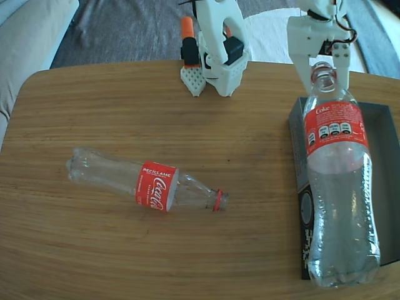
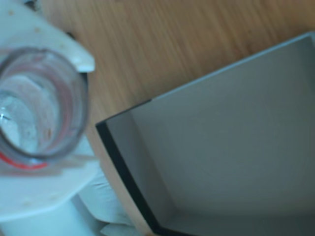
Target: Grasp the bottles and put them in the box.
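Clear ribbed plastic bottle, red wrap label, open mouth, hangs over the box: shallow cardboard tray, matte grey inside, black edges. White plastic gripper clamped at its neck. Second bottle lies sideways on wood-grain table, well apart.

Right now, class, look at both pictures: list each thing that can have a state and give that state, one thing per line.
Held bottle: capless, gripped at the neck, hanging over the box.
Lying bottle: on its side on the table, capless, untouched.
Box: open, nothing resting inside.
Gripper: shut on the held bottle's neck.
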`<action>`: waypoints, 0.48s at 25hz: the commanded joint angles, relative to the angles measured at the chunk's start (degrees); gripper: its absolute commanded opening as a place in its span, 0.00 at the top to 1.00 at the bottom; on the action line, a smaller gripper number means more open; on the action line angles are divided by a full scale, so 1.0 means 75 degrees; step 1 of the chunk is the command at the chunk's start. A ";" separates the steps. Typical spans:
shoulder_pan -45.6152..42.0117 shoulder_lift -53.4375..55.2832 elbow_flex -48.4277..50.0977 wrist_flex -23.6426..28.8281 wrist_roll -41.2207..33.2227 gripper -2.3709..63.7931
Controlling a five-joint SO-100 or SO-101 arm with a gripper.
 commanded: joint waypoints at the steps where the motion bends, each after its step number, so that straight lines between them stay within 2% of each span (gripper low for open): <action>1: 0.0000 0.0305 -0.0105 0.0516 0.0012 0.93; 12: -0.0820 -0.0117 -0.0105 0.0480 0.0012 0.97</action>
